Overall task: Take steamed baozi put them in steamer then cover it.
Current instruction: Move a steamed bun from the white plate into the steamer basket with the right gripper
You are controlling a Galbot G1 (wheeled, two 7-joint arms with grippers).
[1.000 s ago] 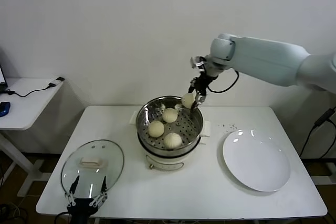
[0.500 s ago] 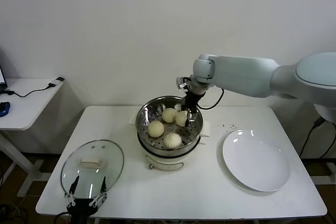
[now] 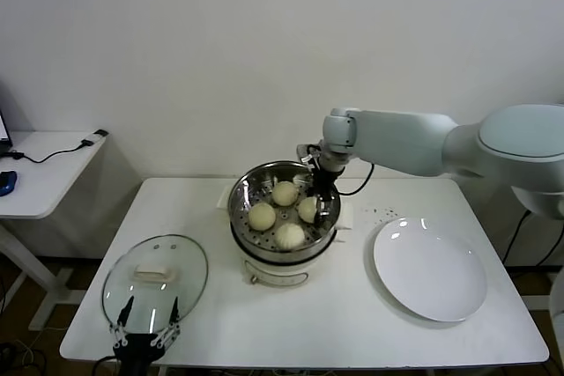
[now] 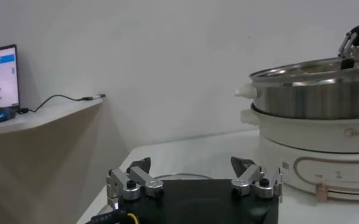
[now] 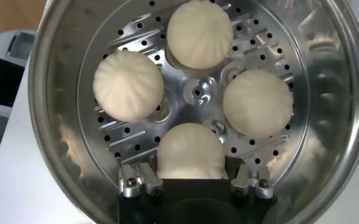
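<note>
The steamer (image 3: 240, 195) stands mid-table on its white pot base (image 3: 280, 269). Three baozi (image 3: 285, 192) (image 3: 262, 216) (image 3: 289, 235) lie on its perforated floor. My right gripper (image 3: 315, 206) reaches down inside the basket at its right side, opening around a fourth baozi (image 3: 307, 209). In the right wrist view this baozi (image 5: 191, 149) sits between the fingers (image 5: 133, 179), low at the steamer floor (image 5: 197, 94). The cover (image 3: 181, 292) lies flat at the table's front left, handle (image 3: 152, 272) up. My left gripper (image 3: 145, 328) is open and empty just in front of it.
A flat white plate (image 3: 430, 269) lies empty at the table's right. A small side table (image 3: 44, 169) with cables stands at the far left. In the left wrist view, the steamer (image 4: 313, 91) and pot base (image 4: 325, 158) stand off to one side.
My right gripper has carried the fourth baozi from above the steamer's far rim down into the basket, beside the other three. The left arm has not moved.
</note>
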